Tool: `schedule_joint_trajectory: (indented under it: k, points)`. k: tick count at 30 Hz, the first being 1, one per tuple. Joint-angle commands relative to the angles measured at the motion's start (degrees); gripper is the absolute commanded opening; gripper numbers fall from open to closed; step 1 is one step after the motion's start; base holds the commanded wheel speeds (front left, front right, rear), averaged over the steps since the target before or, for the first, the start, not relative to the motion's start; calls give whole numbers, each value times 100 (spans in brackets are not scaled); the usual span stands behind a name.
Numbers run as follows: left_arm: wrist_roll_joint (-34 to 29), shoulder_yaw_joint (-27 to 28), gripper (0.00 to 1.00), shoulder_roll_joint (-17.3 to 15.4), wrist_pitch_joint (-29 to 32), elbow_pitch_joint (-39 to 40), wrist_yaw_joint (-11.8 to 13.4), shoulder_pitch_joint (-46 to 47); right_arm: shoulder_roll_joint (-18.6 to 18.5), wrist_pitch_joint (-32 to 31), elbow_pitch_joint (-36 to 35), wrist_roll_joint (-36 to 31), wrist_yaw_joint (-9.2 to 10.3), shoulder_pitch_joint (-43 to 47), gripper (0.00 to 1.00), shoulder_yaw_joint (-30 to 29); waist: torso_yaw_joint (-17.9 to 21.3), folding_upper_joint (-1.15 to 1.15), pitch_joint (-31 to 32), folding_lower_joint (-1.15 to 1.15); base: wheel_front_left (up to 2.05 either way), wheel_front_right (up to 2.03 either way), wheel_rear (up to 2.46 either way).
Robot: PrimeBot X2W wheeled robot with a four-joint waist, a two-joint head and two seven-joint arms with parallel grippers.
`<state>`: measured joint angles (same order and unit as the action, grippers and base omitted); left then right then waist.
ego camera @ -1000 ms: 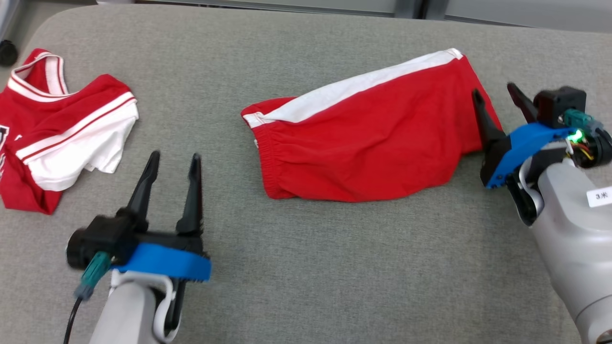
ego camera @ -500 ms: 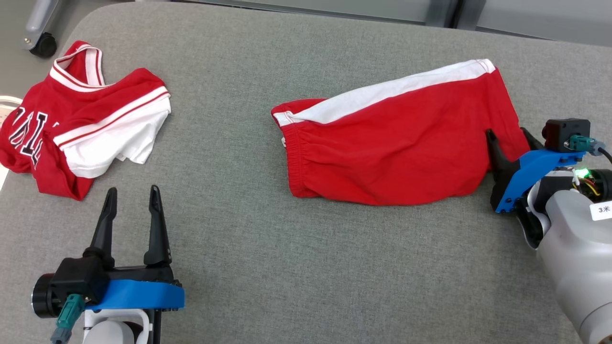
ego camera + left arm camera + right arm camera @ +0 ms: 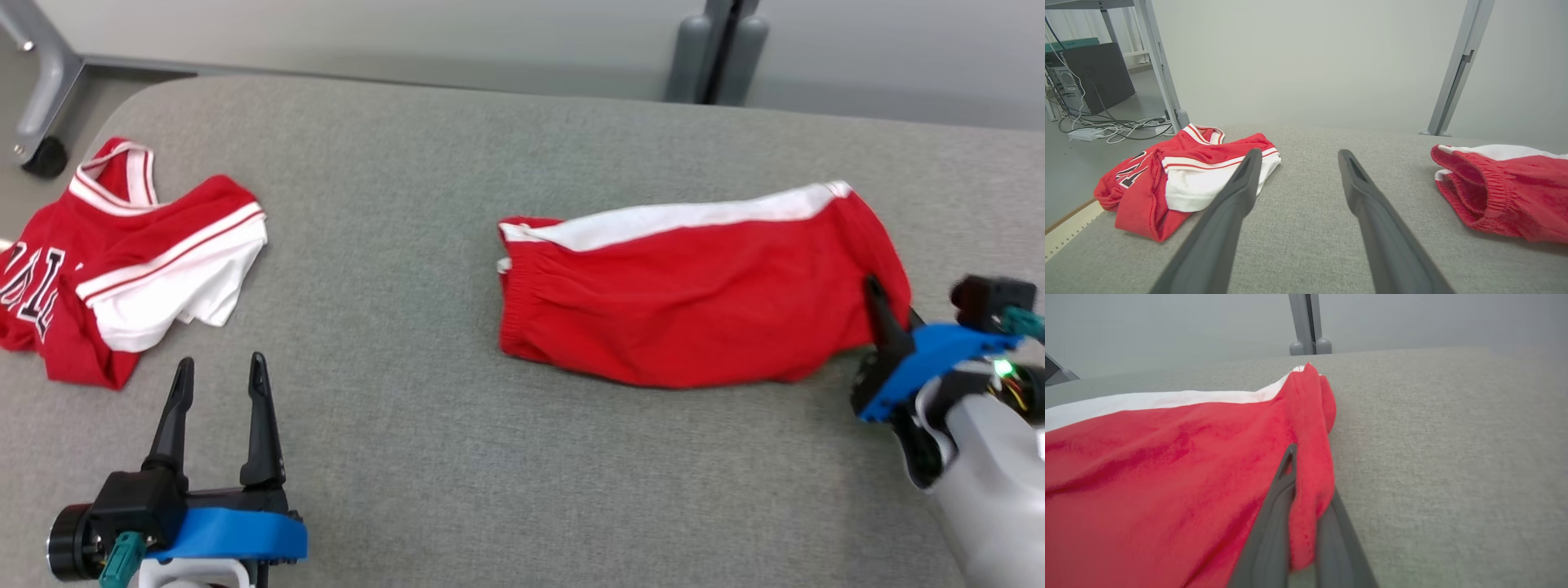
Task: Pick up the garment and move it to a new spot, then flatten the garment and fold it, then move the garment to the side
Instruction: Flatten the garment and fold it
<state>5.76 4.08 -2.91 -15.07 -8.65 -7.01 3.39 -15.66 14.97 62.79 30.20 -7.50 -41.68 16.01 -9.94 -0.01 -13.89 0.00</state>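
Pinching shorts (image 3: 694, 310) hem: right gripper (image 3: 890, 304) fingers closed on fabric; left gripper (image 3: 220, 377) fingers open, empty. We should lift slowly, checking grip.

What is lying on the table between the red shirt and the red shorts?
Nothing. In the head view the grey table is bare between the shirt and the shorts.

The right gripper (image 3: 891, 305) — open around the hem before — has now pinched shut on the red shorts (image 3: 694, 302).
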Motion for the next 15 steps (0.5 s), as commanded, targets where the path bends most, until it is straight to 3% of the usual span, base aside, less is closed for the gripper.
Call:
schedule_joint_trajectory:
  k: [1, 9, 15]
  points:
    - [-38, 45, 100, 3, -15, 4, 7, -80, -153, 27, -171, 102, 0, 300, 0, -98, 212, 1, 224, 0, 0, 0, 0]
    - [-95, 164, 100, 4, -15, 88, -15, -309, -554, 28, -841, 294, 0, 1315, 0, -602, 559, 1, 432, 0, 0, 0, 0]
    - [-65, 192, 100, 4, -15, 122, -25, -184, -592, 29, -1022, 130, 0, 1308, 0, -812, 632, 1, 309, 0, 0, 0, 0]
